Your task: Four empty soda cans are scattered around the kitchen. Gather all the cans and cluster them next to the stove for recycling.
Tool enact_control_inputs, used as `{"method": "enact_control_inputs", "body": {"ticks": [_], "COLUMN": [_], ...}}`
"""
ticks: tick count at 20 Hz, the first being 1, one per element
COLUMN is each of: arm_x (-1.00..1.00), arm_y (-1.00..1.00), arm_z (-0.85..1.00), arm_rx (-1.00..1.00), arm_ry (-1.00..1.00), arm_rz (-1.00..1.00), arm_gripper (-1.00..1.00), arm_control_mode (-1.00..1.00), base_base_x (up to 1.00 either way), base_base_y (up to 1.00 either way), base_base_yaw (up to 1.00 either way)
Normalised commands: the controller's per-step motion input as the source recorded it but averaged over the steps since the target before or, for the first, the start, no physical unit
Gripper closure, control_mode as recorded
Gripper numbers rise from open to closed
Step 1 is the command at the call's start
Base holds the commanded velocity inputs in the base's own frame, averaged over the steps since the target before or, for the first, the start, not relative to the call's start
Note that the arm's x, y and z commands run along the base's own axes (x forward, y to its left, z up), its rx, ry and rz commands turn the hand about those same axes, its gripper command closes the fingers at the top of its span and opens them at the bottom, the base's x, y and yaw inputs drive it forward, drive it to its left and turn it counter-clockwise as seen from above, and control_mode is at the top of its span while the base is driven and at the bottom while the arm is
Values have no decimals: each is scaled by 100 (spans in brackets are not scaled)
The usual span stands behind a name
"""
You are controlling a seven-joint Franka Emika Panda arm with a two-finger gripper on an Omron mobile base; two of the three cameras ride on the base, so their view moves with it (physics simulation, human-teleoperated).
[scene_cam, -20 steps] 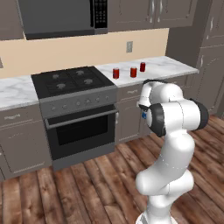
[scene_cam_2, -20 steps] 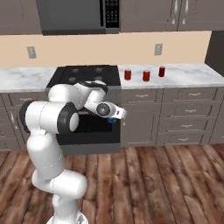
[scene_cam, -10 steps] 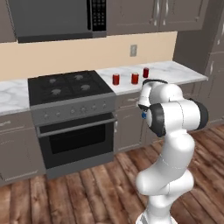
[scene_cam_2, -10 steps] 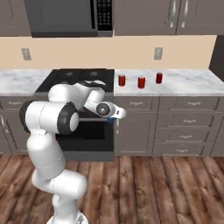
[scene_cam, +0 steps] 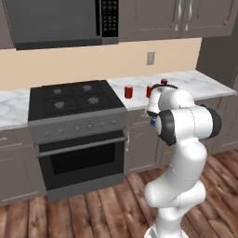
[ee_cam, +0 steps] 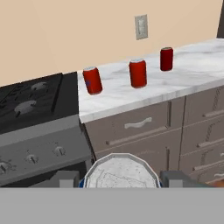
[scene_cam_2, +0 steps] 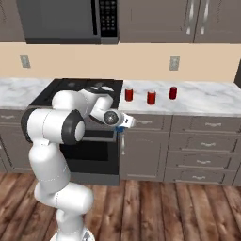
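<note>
Three red soda cans stand in a row on the marble counter just right of the stove (scene_cam: 76, 100): one close to the stove's edge (ee_cam: 92, 80), a middle one (ee_cam: 138, 73), and a farther one (ee_cam: 166, 59). The same row of cans appears in the right base view (scene_cam_2: 128, 94) (scene_cam_2: 151, 97) (scene_cam_2: 173, 92). My gripper (ee_cam: 120, 179) is shut on another soda can (ee_cam: 120, 173), whose silvery top shows between the fingertips. It hangs in front of the cabinets below the counter edge (scene_cam_2: 121, 129), beside the stove (scene_cam_2: 80, 84).
A dark microwave (scene_cam: 60, 21) hangs over the stove. The marble counter (scene_cam_2: 207, 99) runs on to the right over grey drawers (scene_cam_2: 202, 141). A wall outlet (ee_cam: 141, 27) sits behind the cans. Wood floor lies in front.
The whole scene has grown larger and slid in both base views: the base has driven closer to the stove and counter. The arm keeps its pose with the can held.
</note>
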Motion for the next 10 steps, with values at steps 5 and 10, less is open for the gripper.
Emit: {"method": "enact_control_inputs", "body": {"ticks": [5, 10], "arm_x": [0, 0], "arm_y": [0, 0], "arm_z": [0, 0], "arm_rx": [0, 0], "arm_ry": [0, 0], "arm_rz": [0, 0], "arm_gripper": [100, 100], "arm_control_mode": [100, 100], "base_base_x": [52, 44], "base_base_y": [-32, -37], "base_base_yaw": [16, 15]}}
